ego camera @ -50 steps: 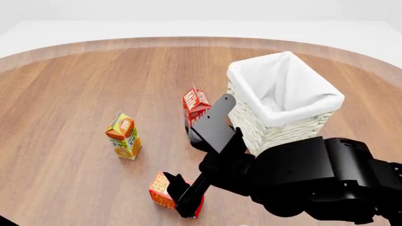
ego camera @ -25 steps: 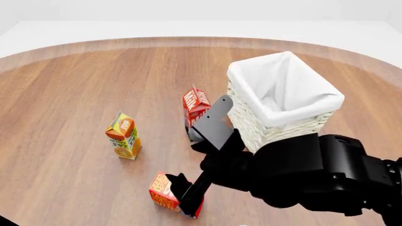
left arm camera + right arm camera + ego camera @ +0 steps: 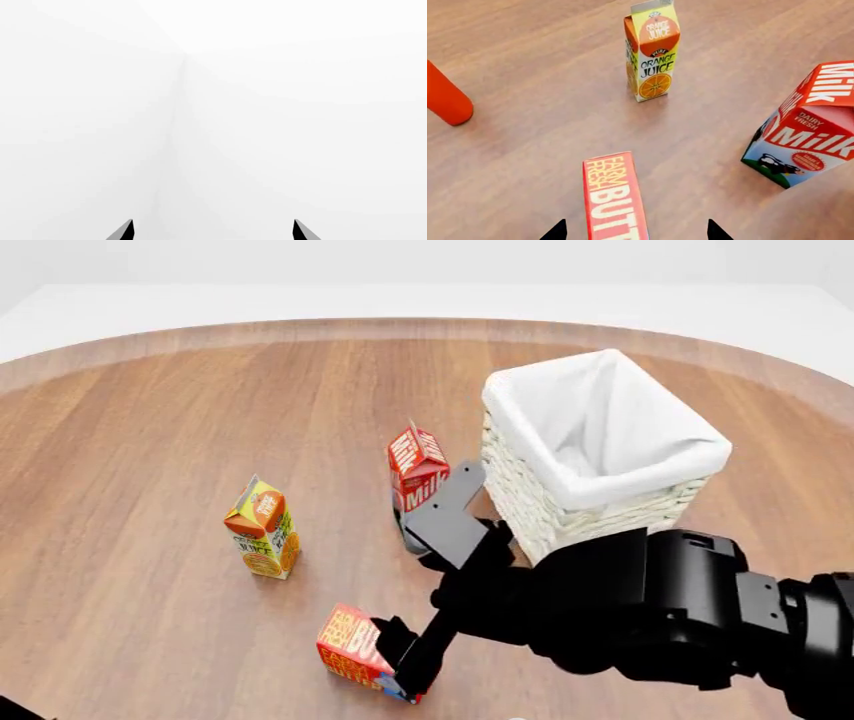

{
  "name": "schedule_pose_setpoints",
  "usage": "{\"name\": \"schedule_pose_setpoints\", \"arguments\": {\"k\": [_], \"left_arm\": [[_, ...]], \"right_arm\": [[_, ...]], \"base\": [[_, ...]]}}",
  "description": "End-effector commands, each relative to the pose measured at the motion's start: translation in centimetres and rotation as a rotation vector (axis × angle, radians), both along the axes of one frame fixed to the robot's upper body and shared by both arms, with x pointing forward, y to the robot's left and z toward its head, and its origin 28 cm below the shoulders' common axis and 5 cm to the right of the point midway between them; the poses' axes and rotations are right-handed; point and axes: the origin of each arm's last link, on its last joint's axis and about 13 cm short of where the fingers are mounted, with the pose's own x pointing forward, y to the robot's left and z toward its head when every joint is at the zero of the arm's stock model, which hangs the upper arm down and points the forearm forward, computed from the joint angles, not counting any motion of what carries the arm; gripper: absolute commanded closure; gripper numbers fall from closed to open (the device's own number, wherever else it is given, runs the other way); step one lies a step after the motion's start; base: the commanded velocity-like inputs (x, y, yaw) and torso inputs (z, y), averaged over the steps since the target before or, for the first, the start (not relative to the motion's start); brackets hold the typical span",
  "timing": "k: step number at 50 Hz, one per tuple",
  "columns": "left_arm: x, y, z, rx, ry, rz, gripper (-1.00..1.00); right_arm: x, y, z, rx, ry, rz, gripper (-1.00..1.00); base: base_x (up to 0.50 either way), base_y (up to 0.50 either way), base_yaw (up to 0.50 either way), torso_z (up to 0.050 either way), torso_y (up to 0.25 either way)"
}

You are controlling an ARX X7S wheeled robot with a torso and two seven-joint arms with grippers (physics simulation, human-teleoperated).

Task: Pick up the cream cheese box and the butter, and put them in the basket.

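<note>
Since a second ago the right arm has drawn back toward the robot and settled lower; the butter [image 3: 355, 648] lies as before, its lettered face now more exposed. The right gripper [image 3: 400, 665] straddles the box's near end. In the right wrist view both fingertips show dark at the frame's edge, either side of the butter [image 3: 614, 200], spread wide and not yet clamped, so the jaws stand open. That straddle suits a grip across the narrow width of the box. The butter lies flat on the wooden table [image 3: 160, 440], well apart from the basket [image 3: 601, 450], which stands upright beside the milk carton [image 3: 418, 468]. The orange juice carton [image 3: 263, 527] stands farther off. The left gripper [image 3: 212, 231] faces blank white, tips parted, open. No cream cheese box shows in any view.
</note>
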Motion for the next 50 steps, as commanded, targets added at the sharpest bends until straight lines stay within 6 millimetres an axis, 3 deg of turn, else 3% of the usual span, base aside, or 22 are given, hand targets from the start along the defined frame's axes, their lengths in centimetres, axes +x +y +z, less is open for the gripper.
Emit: {"name": "schedule_pose_setpoints", "arguments": {"k": [1, 19, 21, 30, 50], "left_arm": [[0.0, 0.0, 0.1, 0.0, 0.0, 0.001, -1.0], [0.0, 0.3, -0.3, 0.0, 0.0, 0.0, -1.0], [-0.3, -0.5, 1.0, -0.001, -0.001, 0.001, -1.0], [0.1, 0.6, -0.5, -0.003, 0.0, 0.001, -1.0], [0.0, 0.3, -0.5, -0.002, -0.002, 0.002, -1.0]], "right_arm": [[0.3, 0.0, -0.9, -0.032, 0.006, 0.012, -1.0], [0.3, 0.3, -2.2, -0.043, 0.036, 0.017, -1.0], [0.3, 0.5, -2.3, -0.045, 0.039, 0.024, -1.0], [0.3, 1.0, -2.9, -0.057, 0.046, 0.034, -1.0], [0.7, 1.6, -4.2, -0.077, 0.068, 0.037, -1.0]], "base": [[0.0, 0.0, 0.0, 0.0, 0.0], [0.0, 0.0, 0.0, 0.0, 0.0], [0.0, 0.0, 0.0, 0.0, 0.0], [0.0, 0.0, 0.0, 0.0, 0.0], [0.0, 0.0, 0.0, 0.0, 0.0]]}}
